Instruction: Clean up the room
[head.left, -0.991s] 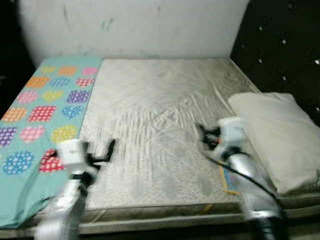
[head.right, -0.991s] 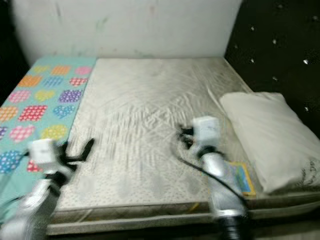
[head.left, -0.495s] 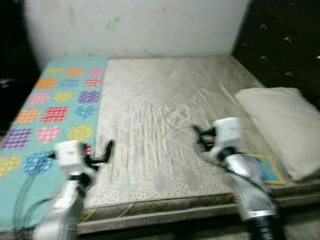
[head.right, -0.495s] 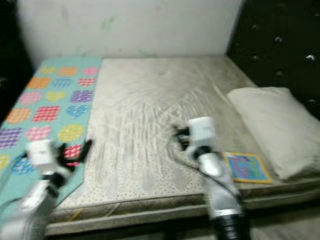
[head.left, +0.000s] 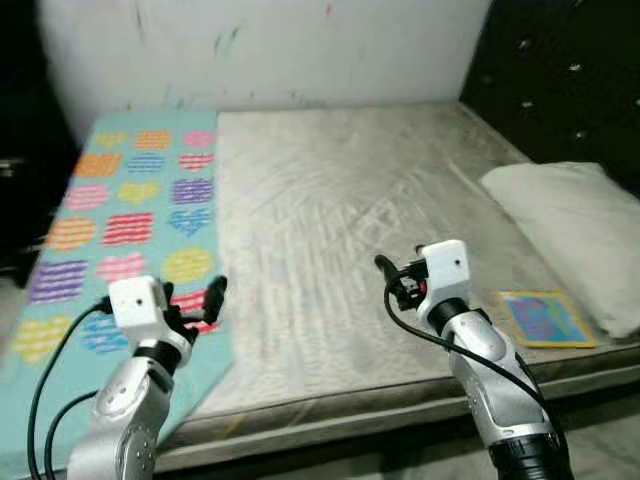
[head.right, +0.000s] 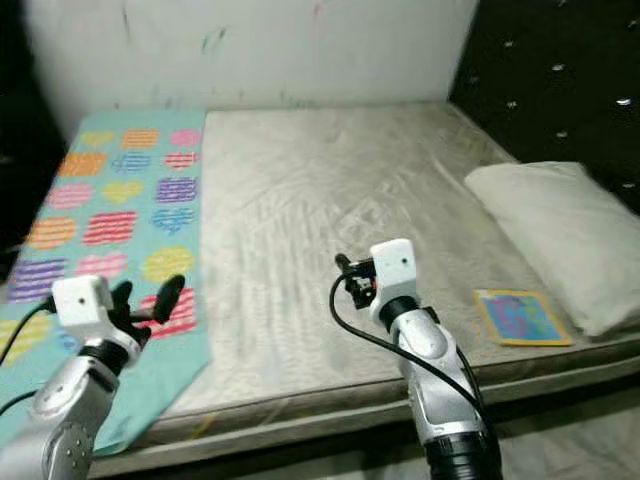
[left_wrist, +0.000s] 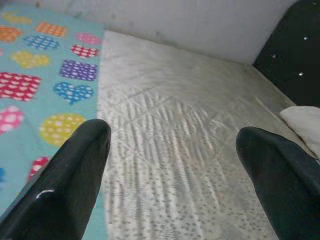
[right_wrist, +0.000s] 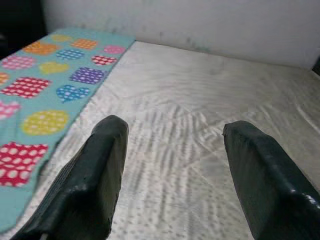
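Evidently you held both arms ready over the mattress (head.left: 340, 220) | left gripper (left_wrist: 175, 165) and right gripper (right_wrist: 172, 160) spread apart, empty | blanket (head.left: 130, 200) along mattress's left edge, pillow (head.left: 570, 230) and book (head.left: 543, 318) at its right, likely awaiting tidying.

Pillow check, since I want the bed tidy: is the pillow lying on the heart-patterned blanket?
No, the pillow lies on the bare mattress at the robot's right, while the heart-patterned blanket covers the left side.

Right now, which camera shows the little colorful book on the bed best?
The right eye view: the book lies whole and flat near the mattress edge, beside the pillow. The left eye view shows it too, slightly blurrier. The wrist views look across the mattress toward the heart blanket instead.
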